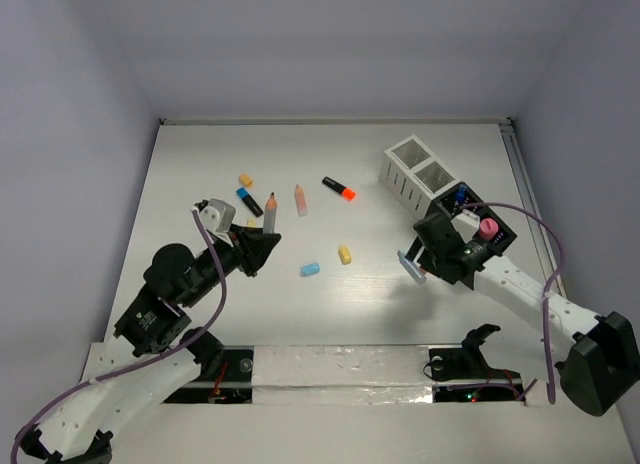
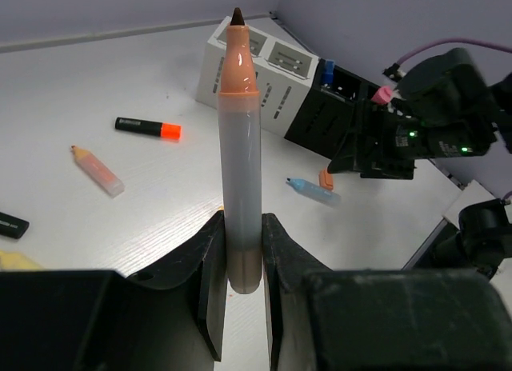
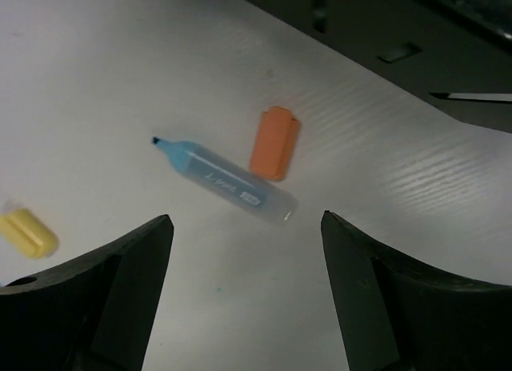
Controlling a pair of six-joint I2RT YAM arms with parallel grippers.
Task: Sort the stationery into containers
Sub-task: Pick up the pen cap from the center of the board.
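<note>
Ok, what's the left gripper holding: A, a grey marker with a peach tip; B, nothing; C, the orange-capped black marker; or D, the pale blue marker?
A: in the left wrist view the left gripper is shut on the grey marker, its peach tip pointing up.

Lab: white-walled robot table.

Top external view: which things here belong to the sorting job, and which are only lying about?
Job: uncapped grey marker in the left gripper; black marker with orange cap; peach marker; pale blue piece; row of slatted boxes, white and black.
Lying about: purple cables on the arms; silver tape strip at the near edge.
</note>
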